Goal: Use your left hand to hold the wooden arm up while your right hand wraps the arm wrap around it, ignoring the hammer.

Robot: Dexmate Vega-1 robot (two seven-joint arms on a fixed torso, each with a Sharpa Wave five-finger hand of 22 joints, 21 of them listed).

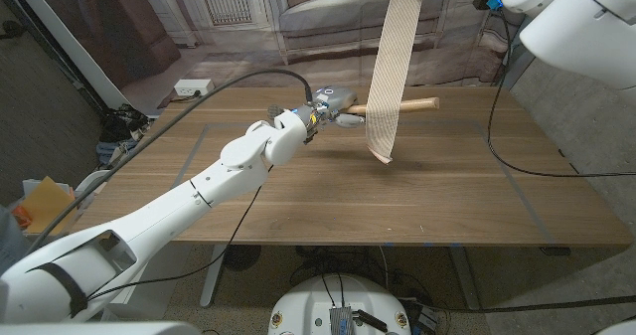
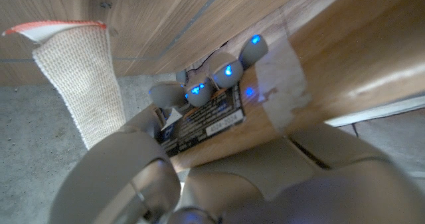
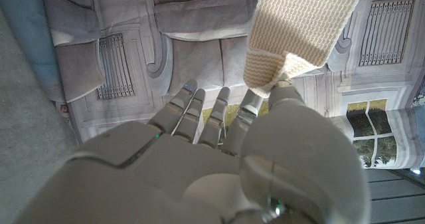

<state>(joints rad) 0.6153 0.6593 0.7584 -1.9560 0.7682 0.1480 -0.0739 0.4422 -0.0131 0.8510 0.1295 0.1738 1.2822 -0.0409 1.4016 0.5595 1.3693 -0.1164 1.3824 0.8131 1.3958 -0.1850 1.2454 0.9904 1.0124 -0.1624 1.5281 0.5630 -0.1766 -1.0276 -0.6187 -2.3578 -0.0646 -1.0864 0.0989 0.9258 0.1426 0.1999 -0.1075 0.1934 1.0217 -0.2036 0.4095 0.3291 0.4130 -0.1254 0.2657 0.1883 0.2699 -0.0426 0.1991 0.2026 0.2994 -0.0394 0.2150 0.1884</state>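
The left arm stretches from the bench's near left corner toward its far middle, where the left hand (image 1: 328,104) has its fingers (image 2: 226,71) curled around the wooden arm (image 1: 412,104). The right hand (image 3: 219,164) pinches the arm wrap (image 1: 393,72) between thumb and fingertip, raised high.

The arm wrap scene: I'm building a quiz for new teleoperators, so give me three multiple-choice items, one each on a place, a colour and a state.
1. Where does the arm wrap hang?
A. Flat on the table
B. In the air, across the wooden arm
C. Off the table's front edge

2. What colour is the arm wrap?
A. Beige
B. Blue
C. Black

3. What is the left hand doing?
A. Waiting open on the table
B. Gripping the wooden arm above the table
C. Holding the wrap

Key: 1 B, the head view shows it hanging from the right hand across the wooden arm; 2 A, beige knit in all views; 3 B, its fingers curl round the wood.
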